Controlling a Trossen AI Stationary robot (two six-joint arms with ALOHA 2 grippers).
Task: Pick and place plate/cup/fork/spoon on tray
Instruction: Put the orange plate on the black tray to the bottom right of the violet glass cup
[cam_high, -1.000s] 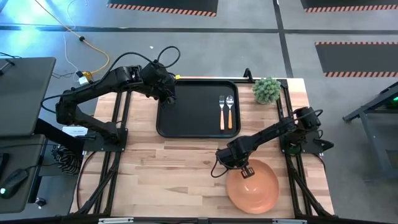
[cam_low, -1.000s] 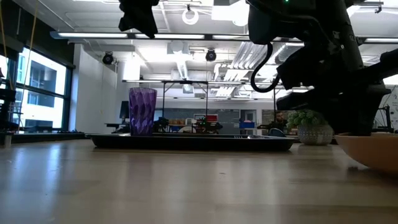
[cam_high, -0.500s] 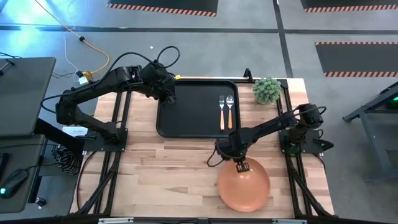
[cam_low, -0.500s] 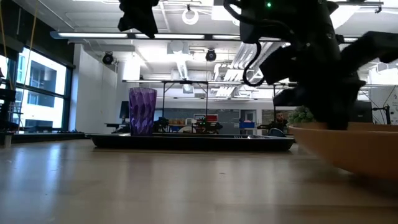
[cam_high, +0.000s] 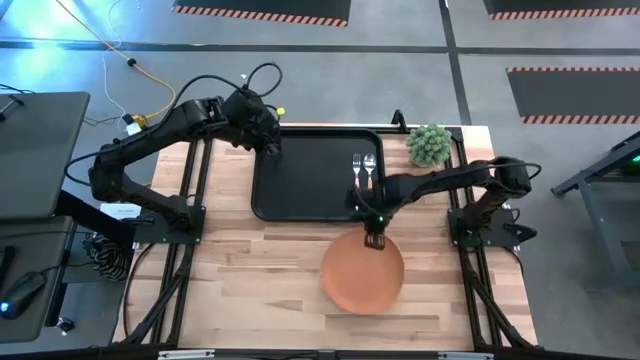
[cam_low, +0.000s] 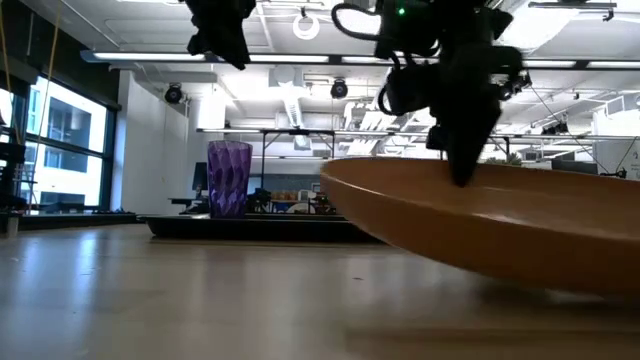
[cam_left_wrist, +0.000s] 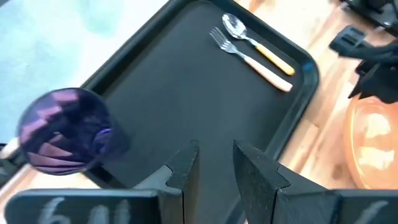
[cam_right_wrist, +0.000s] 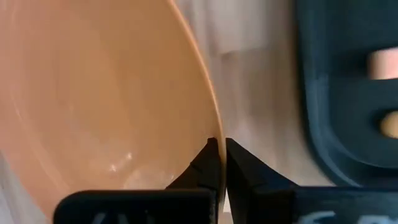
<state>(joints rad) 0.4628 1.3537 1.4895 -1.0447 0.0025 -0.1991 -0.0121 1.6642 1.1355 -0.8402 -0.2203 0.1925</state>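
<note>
The orange plate (cam_high: 362, 272) hangs over the table's near middle, with my right gripper (cam_high: 372, 238) shut on its far rim. The black tray (cam_high: 318, 180) lies at the far middle. In its far left corner the purple cup (cam_left_wrist: 62, 130) stands upright. The fork (cam_left_wrist: 249, 56) and spoon (cam_left_wrist: 256, 45) lie side by side at the tray's right end. My left gripper (cam_left_wrist: 214, 163) hovers open above the tray's far left corner, beside the cup, with nothing between its fingers. My right gripper pinches the plate's far rim (cam_right_wrist: 210, 127) between its two fingers, one finger on the inner side and one on the outer. The fingers point steeply down from above. The plate (cam_low: 500, 215) is off the table and tilted.
A small potted plant (cam_high: 430, 145) stands at the far right corner, right of the tray. Bare wood lies left of the plate and along the near edge. The arms' bases sit at the table's left and right sides.
My right gripper has swung from the near right toward the table's left and far side, rising and rolling its wrist. The plate has come with it, off the table and up to the tray's near edge. My left gripper has drifted slightly toward the far edge.
</note>
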